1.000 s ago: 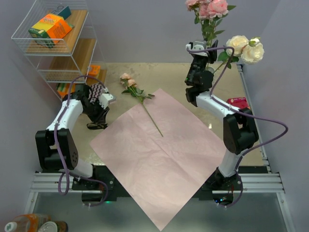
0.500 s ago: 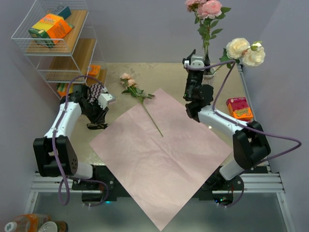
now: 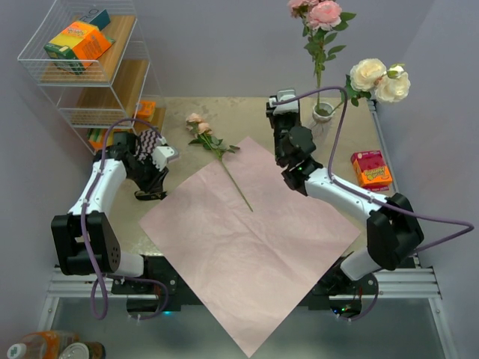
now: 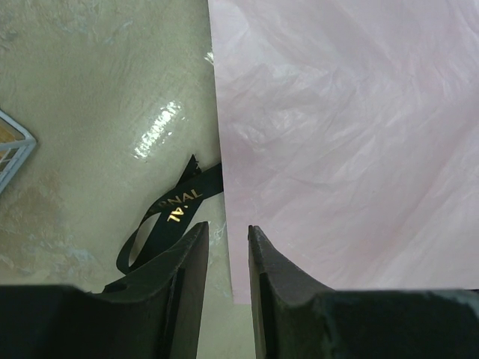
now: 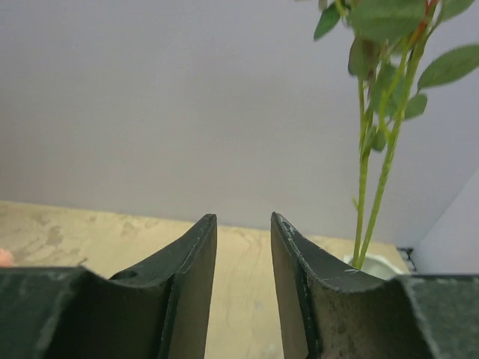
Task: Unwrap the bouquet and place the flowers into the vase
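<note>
In the vase (image 3: pixel 322 112) stand flowers (image 3: pixel 323 15) (one rose (image 3: pixel 215 146) lies apart).

Left hand (image 4: pixel 227 229) and right hand (image 5: pixel 242 218) hover, jaws slightly parted.

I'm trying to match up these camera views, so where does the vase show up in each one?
Top external: the vase stands upper right of centre, directly under the pink roses.
Left wrist: not in it.
Right wrist: only its pale rim shows, at lower right.
Shared landmark: the green stems rising from its mouth, seen in the top and right wrist views.
</note>
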`<state>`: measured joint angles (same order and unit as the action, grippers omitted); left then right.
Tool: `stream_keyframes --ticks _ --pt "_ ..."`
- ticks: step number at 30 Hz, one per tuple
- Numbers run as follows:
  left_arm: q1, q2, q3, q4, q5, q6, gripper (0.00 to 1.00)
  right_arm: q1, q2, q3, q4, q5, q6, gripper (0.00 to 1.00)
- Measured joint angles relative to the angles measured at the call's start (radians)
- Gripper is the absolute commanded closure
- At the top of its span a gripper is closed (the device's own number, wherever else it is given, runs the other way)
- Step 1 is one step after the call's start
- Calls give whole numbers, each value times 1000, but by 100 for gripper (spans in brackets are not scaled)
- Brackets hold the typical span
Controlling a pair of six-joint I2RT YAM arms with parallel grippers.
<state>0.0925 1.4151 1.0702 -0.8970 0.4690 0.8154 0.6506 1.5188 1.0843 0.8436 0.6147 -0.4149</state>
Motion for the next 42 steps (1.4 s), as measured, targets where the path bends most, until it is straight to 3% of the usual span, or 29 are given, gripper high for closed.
stream_keyframes --ticks 3,9,16,28,38,42 --pt "0 0 -6 -2 0 0 67 17 6 -2 -76 68 53 62" --pt "0 0 -6 -1 8 0 67 92 79 16 -182 101 96 45" --pt "1 0 -6 0 23 -2 67 200 340 258 -480 -74 186 36" --pt "1 0 -7 3 23 -1 67 167 678 616 -887 -373 330 29" --pt "1 0 -8 12 22 -1 67 101 847 787 -994 -439 386 30" --pt "2 0 -9 13 21 0 67 89 882 822 -1012 -452 392 37"
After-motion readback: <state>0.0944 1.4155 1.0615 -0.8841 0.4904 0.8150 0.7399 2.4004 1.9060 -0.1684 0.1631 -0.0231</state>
